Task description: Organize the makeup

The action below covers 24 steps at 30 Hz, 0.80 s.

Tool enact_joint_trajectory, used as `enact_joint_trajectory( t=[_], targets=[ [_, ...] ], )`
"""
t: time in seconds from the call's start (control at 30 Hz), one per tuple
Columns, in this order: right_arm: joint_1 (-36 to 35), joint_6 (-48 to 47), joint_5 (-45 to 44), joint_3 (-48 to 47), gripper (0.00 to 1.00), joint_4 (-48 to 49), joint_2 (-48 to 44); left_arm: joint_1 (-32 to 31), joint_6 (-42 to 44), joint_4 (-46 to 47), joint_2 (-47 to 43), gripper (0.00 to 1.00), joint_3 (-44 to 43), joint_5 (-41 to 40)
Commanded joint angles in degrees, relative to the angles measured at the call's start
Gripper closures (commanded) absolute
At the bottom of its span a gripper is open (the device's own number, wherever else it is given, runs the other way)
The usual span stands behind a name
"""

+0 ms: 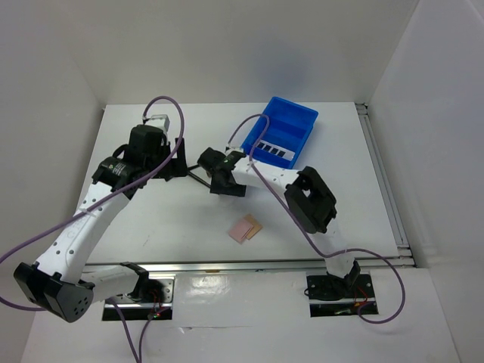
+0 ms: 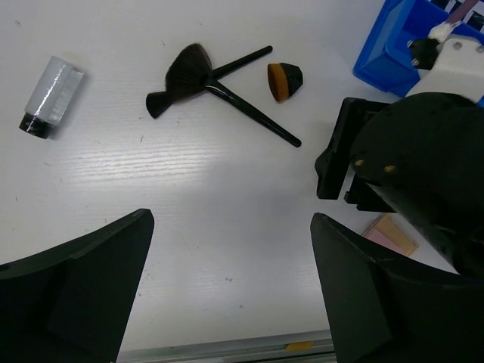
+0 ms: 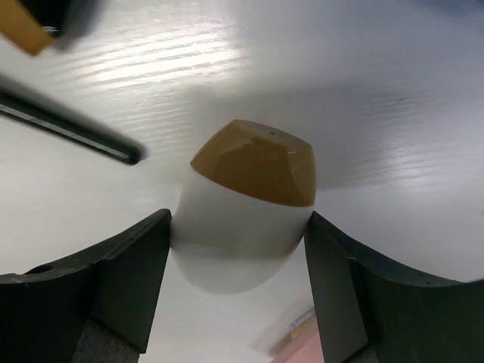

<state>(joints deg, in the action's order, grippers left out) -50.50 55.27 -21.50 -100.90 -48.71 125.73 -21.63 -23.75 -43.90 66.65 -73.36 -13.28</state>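
My right gripper (image 3: 237,219) is shut on the white egg-shaped sponge with a tan tip (image 3: 253,166), one finger touching each side. In the top view it (image 1: 221,175) is at mid-table, left of the blue tray. My left gripper (image 2: 231,219) is open and empty above bare table, and shows in the top view (image 1: 172,162) too. Ahead of it lie a black fan brush (image 2: 181,72), a thin black brush (image 2: 253,113) and a short tan-tipped brush (image 2: 284,79). The dark palette with a white label (image 1: 274,150) lies in the tray. Pink and tan pads (image 1: 246,227) lie near the front.
The blue plastic tray (image 1: 299,121) stands at the back right of the table. A clear bottle with a black cap (image 2: 51,94) lies at the far left. The right arm's wrist (image 2: 408,166) is close on my left gripper's right. White walls enclose the table.
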Motion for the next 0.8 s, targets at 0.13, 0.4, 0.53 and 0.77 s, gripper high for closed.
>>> enact_joint_trajectory(
  t=[0.13, 0.4, 0.53, 0.77],
  targets=[
    [-0.4, -10.6, -3.7, -1.8, 0.77, 8.0, -13.5, -0.2, 0.8, 0.6, -1.4, 0.01, -1.3, -1.3],
    [3.4, -13.8, -8.7, -5.3, 0.78, 4.9, -16.0, -0.2, 0.3, 0.6, -1.4, 0.01, -2.6, -1.3],
    [8.1, -15.0, -10.5, -4.7, 0.78, 4.4, -17.1, -0.2, 0.3, 0.6, -1.4, 0.01, -2.6, -1.3],
    [14.0, -16.9, -11.0, -0.5, 0.78, 6.5, -17.6, -0.2, -0.2, 0.0, -2.0, 0.01, -2.0, -1.3]
  ],
)
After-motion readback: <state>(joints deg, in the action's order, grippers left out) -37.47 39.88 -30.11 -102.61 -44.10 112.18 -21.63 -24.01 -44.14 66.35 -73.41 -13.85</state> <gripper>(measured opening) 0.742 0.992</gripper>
